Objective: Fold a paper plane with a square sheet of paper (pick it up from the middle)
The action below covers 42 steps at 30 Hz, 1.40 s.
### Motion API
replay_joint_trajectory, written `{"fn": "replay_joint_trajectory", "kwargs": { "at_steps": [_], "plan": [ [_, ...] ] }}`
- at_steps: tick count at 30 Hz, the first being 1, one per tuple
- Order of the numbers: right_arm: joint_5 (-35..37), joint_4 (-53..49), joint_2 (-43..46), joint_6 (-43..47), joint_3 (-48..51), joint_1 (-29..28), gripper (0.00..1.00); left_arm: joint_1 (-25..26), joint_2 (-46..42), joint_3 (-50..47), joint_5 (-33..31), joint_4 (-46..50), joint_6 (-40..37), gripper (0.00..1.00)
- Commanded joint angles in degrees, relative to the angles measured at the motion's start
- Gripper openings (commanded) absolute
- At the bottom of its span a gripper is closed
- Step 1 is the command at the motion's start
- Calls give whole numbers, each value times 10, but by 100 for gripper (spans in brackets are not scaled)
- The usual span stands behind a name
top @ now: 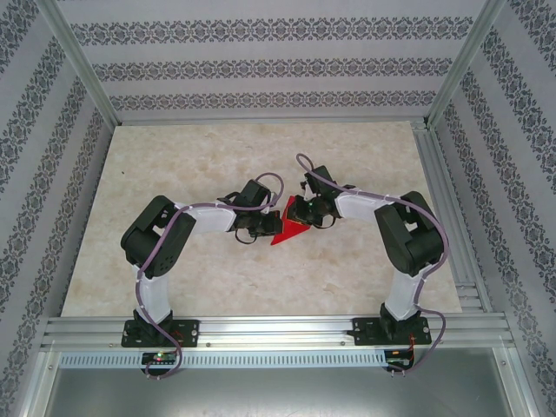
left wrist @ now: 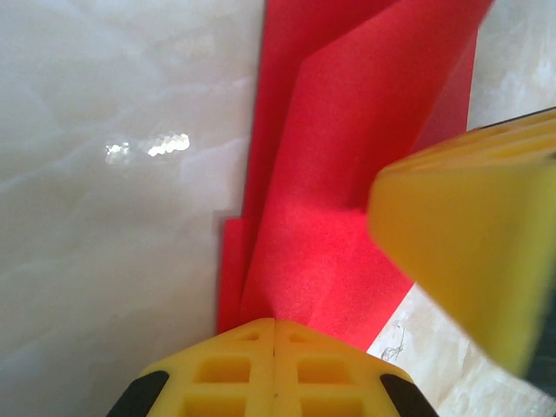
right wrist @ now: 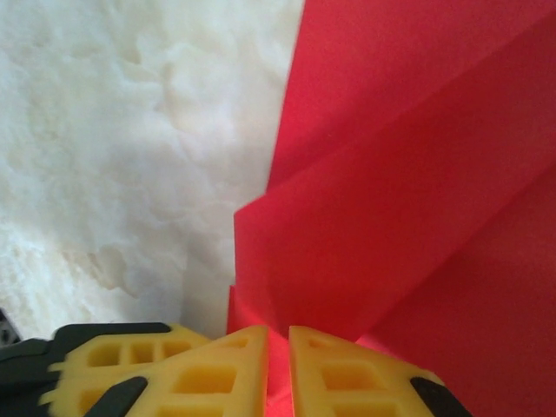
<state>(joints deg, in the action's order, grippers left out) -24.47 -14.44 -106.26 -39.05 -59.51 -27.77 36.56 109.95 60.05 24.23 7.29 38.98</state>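
Overhead view is bright and even, the light diffuse, with only faint, soft shadows on the table [top: 217,287] and no hard edges anywhere. Left wrist now: a white glare patch on the tabletop toward 10 o'clock, a yellow finger [left wrist: 460,261] between 3 and 4 o'clock badly out of focus, the red paper [left wrist: 347,174] soft and grainy. Right wrist: tabletop at 10 o'clock blows out nearly white, and the yellow fingers [right wrist: 113,369] at 7 o'clock are fairly sharp.

The matt paper plane [left wrist: 339,156] (sharply creased) lies on a glossy tabletop [left wrist: 104,243].
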Motion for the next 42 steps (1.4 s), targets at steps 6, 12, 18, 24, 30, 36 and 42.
{"fn": "replay_joint_trajectory", "kwargs": {
  "at_steps": [6,12,18,24,30,36,42],
  "plan": [
    [-1,19,-32,12,-11,9,14,8,27,-9,-39,67,-17,4],
    [5,12,-50,36,-26,29,14,8,29,-8,-40,74,-22,4],
    [5,5,-65,60,-45,52,15,8,30,-9,-40,83,-27,4],
    [-5,1,-73,74,-66,67,16,8,32,-9,-38,88,-30,4],
    [-6,-6,-80,85,-91,74,17,8,33,-7,-37,91,-32,4],
    [-8,-10,-101,91,-108,82,16,8,33,-8,-37,91,-33,4],
    [-3,-11,-116,97,-108,90,16,9,33,-8,-36,91,-34,4]
  ]
}}
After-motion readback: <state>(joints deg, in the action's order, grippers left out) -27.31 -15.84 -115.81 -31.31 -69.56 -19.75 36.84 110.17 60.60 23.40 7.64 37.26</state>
